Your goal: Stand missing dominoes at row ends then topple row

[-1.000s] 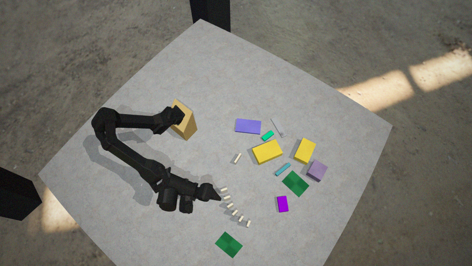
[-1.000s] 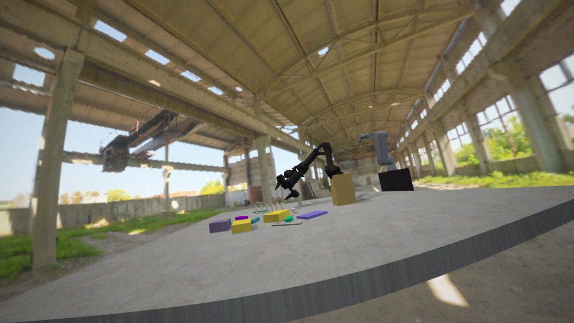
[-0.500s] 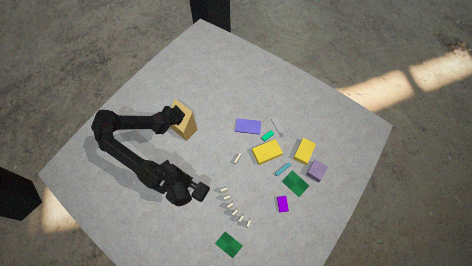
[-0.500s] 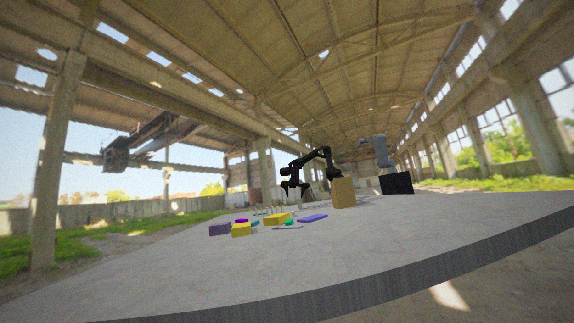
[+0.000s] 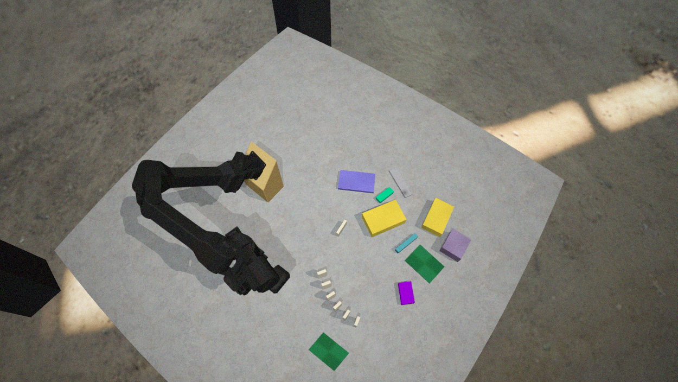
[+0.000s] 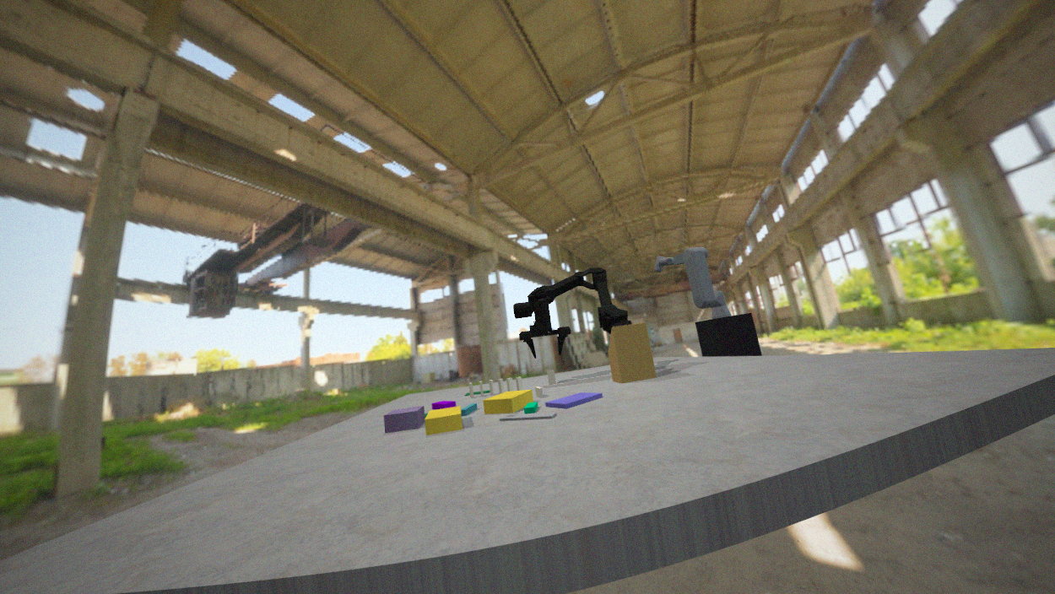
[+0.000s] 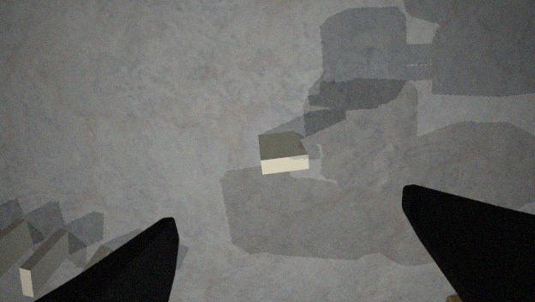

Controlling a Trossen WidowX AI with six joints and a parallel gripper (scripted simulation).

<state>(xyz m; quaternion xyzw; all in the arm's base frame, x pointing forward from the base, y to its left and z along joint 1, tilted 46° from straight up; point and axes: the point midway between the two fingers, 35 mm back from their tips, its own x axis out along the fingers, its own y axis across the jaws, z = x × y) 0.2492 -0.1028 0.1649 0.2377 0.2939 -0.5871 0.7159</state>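
Six cream dominoes stand in a curved row (image 5: 337, 305) (image 7: 47, 257), partly behind a finger in the wrist view. A separate cream domino (image 6: 551, 376) (image 7: 285, 165) stands upright off the row, hidden under the arm in the top view. Another cream domino (image 5: 341, 227) (image 6: 538, 391) lies on the table between the row and the large yellow block. My gripper (image 6: 547, 354) (image 7: 292, 213) is open and empty, pointing down above the table near the separate upright domino. Its fingertips are hidden in the top view.
A tan block (image 5: 269, 177) (image 6: 631, 353) stands by the arm's base. Yellow blocks (image 5: 384, 218) (image 5: 437, 216), a blue-violet slab (image 5: 356, 181), a mauve block (image 5: 455, 245) and a purple block (image 5: 405, 292) lie beyond the row. A green patch (image 5: 328, 351) is near the row's far end.
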